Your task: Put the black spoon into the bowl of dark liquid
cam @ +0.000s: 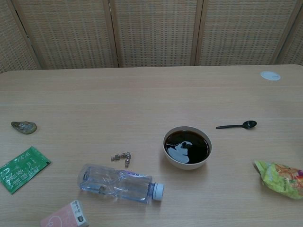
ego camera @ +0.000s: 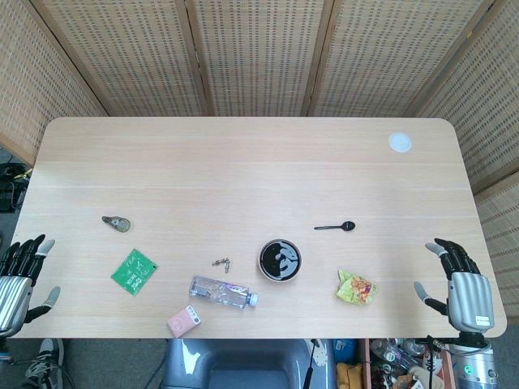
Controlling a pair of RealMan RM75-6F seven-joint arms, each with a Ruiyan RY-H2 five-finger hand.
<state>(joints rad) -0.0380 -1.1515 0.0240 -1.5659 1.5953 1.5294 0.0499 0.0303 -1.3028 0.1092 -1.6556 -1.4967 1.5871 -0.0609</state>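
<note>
- Lying untouched, black spoon (ego camera: 336, 226) just right of and beyond the bowl of dark liquid (ego camera: 280, 260)
- Resting spread and empty, right hand (ego camera: 464, 279) and left hand (ego camera: 20, 274), both well apart from the bowl
- Risking a splash by dropping the spoon from too high

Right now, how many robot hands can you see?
2. The left hand sits at the table's near left edge and the right hand at its near right edge, both with fingers spread and holding nothing. Only the head view shows them.
</note>
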